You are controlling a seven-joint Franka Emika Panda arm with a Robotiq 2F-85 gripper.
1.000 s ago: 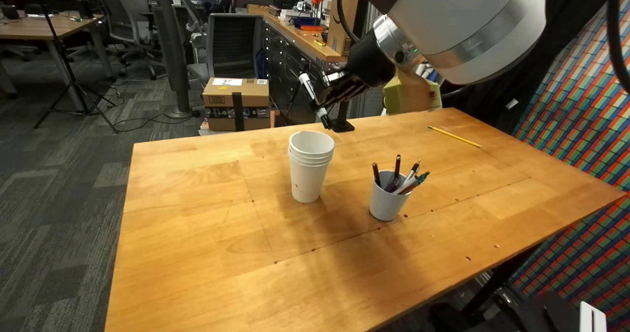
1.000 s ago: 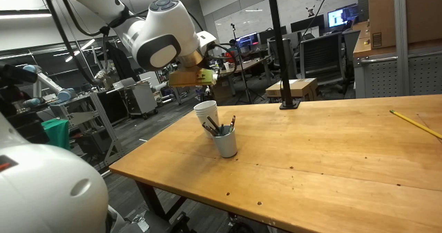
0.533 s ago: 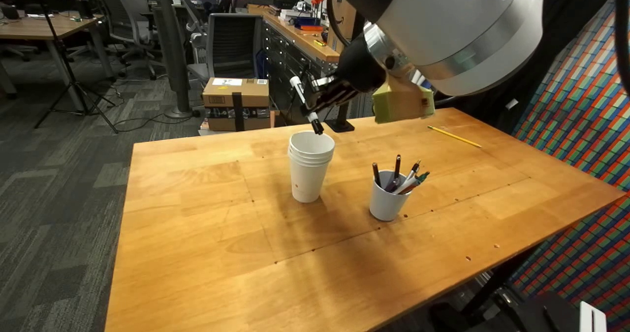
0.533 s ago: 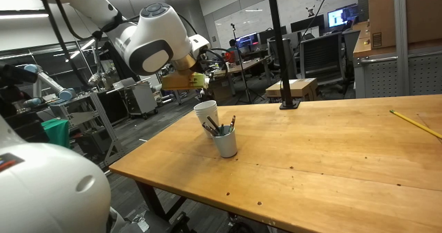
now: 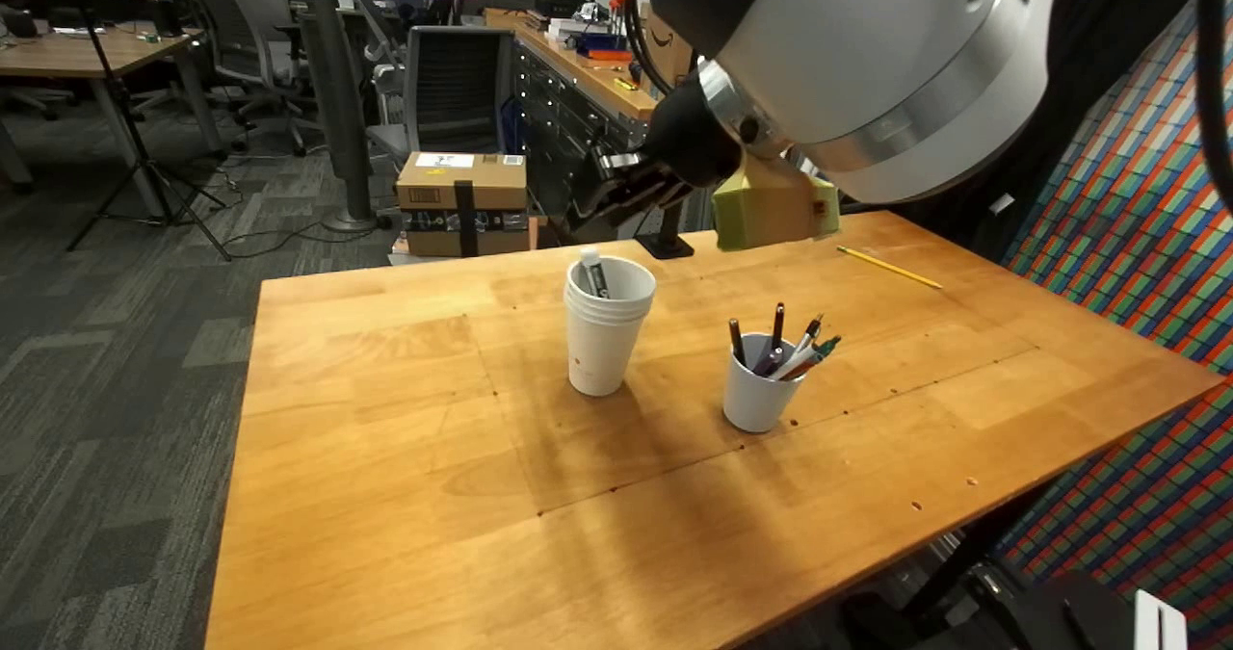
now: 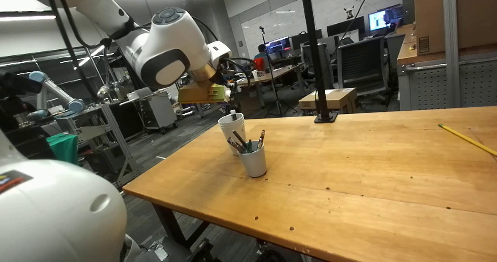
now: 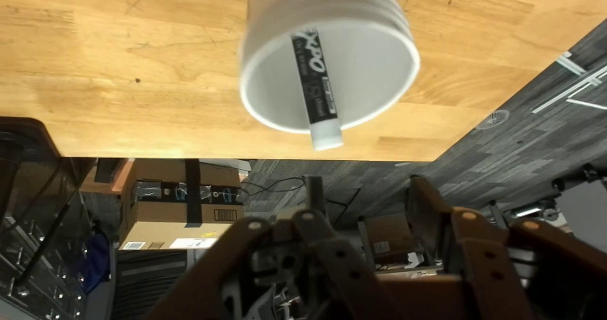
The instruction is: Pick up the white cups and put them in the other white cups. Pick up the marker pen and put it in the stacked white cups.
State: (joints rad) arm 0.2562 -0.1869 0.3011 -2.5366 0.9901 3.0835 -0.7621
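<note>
Wooden table [image 5: 385, 457], backed by chairs [image 5: 458, 91] and boxes [image 5: 496, 186].
The marker pen [image 7: 317, 85] is partly hidden in the stacked white cups [image 5: 601, 353]; the gripper [image 7: 367, 185] is spread, released.

In an exterior view I look down across the table [image 5: 414, 457] toward cardboard boxes [image 5: 462, 202] beyond its far edge. In an exterior view I look across it at a shallower angle, a white arm joint [image 6: 58, 211] large at lower left. Both share the stacked white cups [image 5: 599, 351] and the pencil [image 5: 888, 267]. My wrist view, closest of all, shows the cardboard boxes upside down, peering past the fingers [image 7: 429, 208] into the cups' mouth.
</note>
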